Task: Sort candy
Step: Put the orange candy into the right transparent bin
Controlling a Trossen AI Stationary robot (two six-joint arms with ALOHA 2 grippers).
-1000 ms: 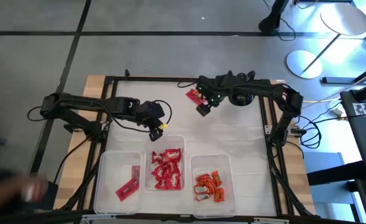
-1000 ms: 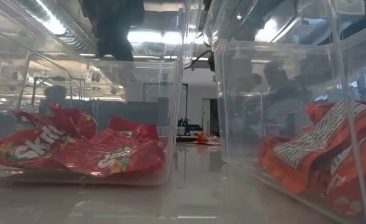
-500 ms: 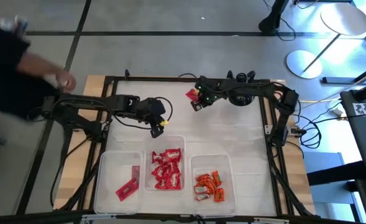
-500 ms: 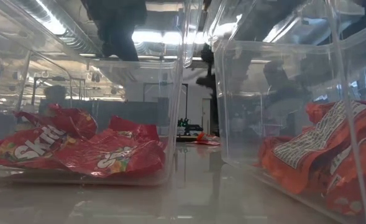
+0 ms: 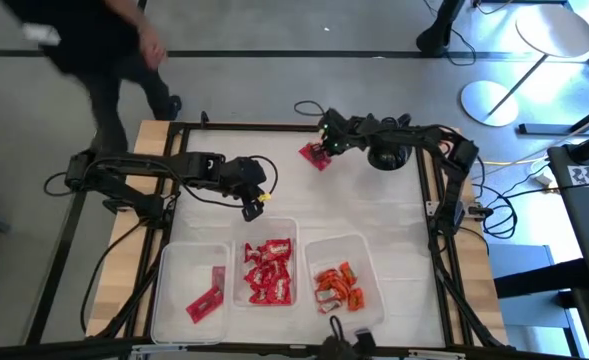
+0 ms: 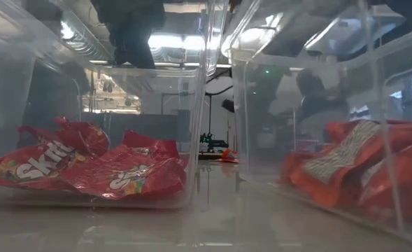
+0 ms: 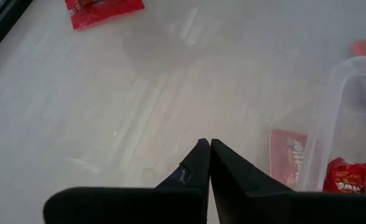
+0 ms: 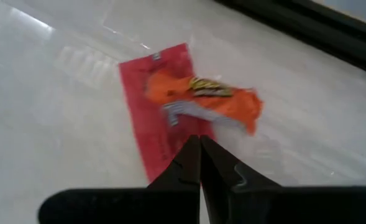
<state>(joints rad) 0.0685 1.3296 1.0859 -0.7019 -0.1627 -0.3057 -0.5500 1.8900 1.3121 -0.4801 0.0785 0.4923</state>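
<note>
Right gripper [image 8: 200, 142]: fingers pressed together, gripping nothing, hovering over the far-centre orange packet [image 8: 202, 99] lying on the flat red bar [image 8: 161, 118]. Left gripper [image 7: 209, 147]: closed, empty, waiting beside the middle bin [image 5: 296, 226] holding sorted red Skittles packets [image 5: 269, 272].

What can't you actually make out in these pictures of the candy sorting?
- Orange candy lying on the flat red bar: wording on the wrapper blurred, right wrist view.
- Red bar: part hidden under the orange piece and behind the right gripper.
- Candy in the right bin: labels smeared by the bin's clear wall, low view.
- Person: cut off by the top edge, high view.
</note>
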